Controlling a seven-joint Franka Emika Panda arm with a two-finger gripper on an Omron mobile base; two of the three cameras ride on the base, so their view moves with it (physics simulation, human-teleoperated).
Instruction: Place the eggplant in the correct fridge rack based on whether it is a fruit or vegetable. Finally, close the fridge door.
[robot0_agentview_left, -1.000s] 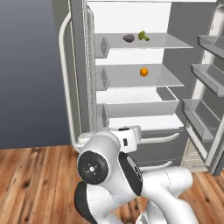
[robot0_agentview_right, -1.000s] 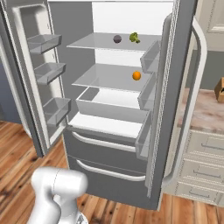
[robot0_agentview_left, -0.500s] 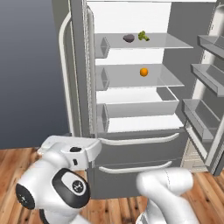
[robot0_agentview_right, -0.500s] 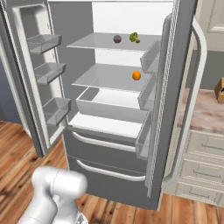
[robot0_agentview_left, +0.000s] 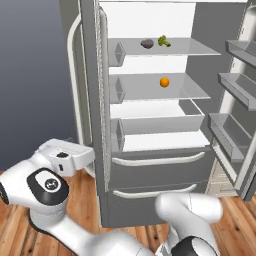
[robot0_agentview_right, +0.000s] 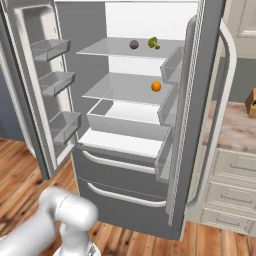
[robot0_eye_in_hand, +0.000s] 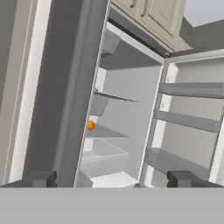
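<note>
A: Left base view: where did the eggplant (robot0_agentview_left: 147, 44) lie?

B: On the top rack (robot0_agentview_left: 190, 48) of the fridge (robot0_agentview_left: 150, 165), just beside the broccoli (robot0_agentview_left: 164, 41). The orange (robot0_agentview_left: 164, 82) sat alone on the shelf (robot0_agentview_left: 185, 90) below. Right base view: same order, eggplant (robot0_agentview_right: 134, 44) left of broccoli (robot0_agentview_right: 153, 43) on the rack (robot0_agentview_right: 105, 49), orange (robot0_agentview_right: 156, 86) lower.

A: And the doors?

B: Both stood open. The right door (robot0_agentview_left: 240, 100) carried three bins; the left door (robot0_agentview_left: 90, 100) was seen edge-on.

A: What of the tool?

B: Hand view: the tool (robot0_eye_in_hand: 113, 178) was spread wide, its fingertips (robot0_eye_in_hand: 43, 178) far apart with nothing between them. It faced the left door's edge (robot0_eye_in_hand: 83, 96), with the orange (robot0_eye_in_hand: 90, 126) visible past it. In the left base view the hand (robot0_agentview_left: 70, 156) hung low, outside the left door, above the wooden floor (robot0_agentview_left: 15, 235).
</note>
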